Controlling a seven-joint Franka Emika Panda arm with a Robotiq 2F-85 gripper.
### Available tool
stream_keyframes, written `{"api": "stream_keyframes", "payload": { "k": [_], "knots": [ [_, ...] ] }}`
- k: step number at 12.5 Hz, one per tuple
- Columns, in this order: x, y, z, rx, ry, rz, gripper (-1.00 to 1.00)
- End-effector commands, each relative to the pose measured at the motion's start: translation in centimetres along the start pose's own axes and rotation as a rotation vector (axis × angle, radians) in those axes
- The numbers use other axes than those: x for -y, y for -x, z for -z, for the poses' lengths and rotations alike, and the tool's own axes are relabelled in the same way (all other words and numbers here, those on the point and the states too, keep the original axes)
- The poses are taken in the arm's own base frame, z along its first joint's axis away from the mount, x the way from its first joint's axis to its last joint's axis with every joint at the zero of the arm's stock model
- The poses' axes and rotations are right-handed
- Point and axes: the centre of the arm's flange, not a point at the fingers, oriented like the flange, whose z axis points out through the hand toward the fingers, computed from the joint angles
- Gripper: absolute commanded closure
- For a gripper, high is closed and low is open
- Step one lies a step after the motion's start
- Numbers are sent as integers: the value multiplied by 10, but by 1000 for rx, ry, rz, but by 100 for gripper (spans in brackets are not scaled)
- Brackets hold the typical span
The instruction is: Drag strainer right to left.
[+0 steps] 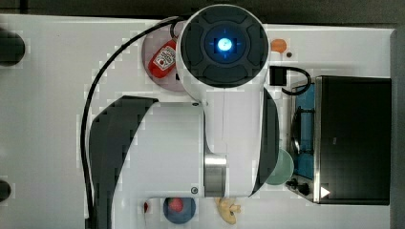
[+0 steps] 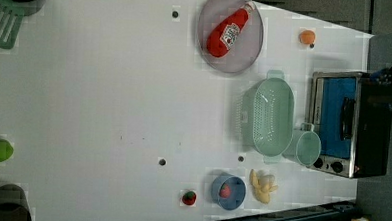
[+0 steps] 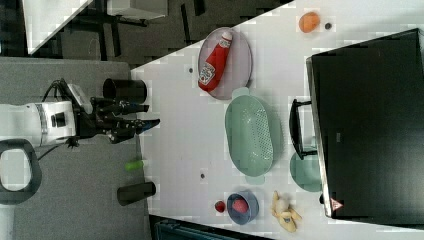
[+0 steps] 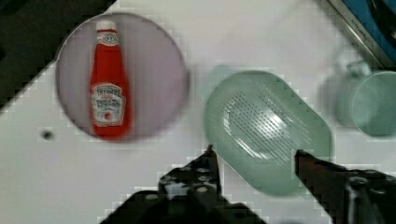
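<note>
pale sage-green oval plastic strainer [image 2: 273,117] on white worktop [image 2: 109,96] just beside round pale-green mug [image 2: 308,147], bare worktop toward the left view's left, my fingers [image 4: 211,161] spread wide, raised over strainer

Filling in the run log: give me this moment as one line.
phase: approach | gripper: open, above strainer, no contact seen | strainer: on table beside mug and ketchup plate | drag: not started

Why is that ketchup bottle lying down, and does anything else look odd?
The ketchup bottle lies flat on the round plate instead of standing. The strainer and mug sit upright, nothing looks spilled or broken.
</note>
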Motion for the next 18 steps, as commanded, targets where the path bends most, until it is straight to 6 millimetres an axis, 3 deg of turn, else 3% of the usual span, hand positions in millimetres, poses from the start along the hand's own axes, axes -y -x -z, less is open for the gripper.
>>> {"api": "stream_keyframes", "payload": {
  "k": [1,3,5,7,9,15,18],
  "knots": [
    [-142,91,46,3,9,-107,-60],
    [-142,90,45,4,11,-108,-100],
    [-139,88,37,16,23,-107,-100],
    [-128,79,10,31,40,-110,-100],
    [-114,67,-35,40,53,-157,-100],
    [-75,40,-209,24,58,-558,-100],
    [-57,35,-274,11,39,-642,-100]
  ]
}}
